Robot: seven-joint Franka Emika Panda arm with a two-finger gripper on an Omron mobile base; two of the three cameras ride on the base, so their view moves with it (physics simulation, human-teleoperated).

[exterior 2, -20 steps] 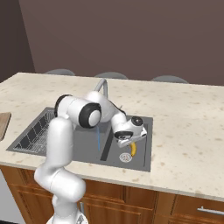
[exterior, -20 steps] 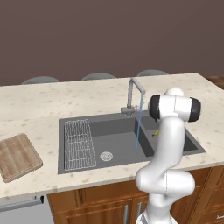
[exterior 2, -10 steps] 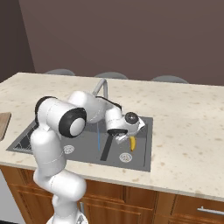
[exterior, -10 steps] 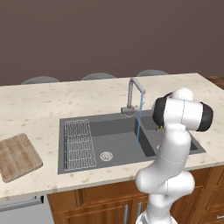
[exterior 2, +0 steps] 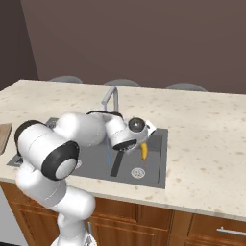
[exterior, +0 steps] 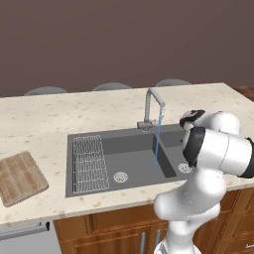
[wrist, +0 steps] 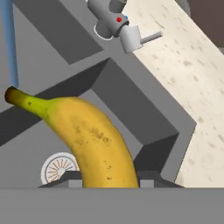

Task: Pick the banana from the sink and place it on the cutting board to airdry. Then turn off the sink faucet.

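The sink (exterior: 124, 163) holds a white wire rack (exterior: 89, 162) in its large basin, with water streaming from the sink faucet (exterior: 150, 109). Over its small basin, the gripper (exterior 2: 140, 143) is clamped on the banana (exterior 2: 144, 151), lifted above the drain (wrist: 59, 168).

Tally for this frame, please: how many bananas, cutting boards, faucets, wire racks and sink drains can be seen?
banana: 1
cutting board: 1
faucet: 1
wire rack: 1
drains: 2, one in the large basin, one in the small basin
Total: 6
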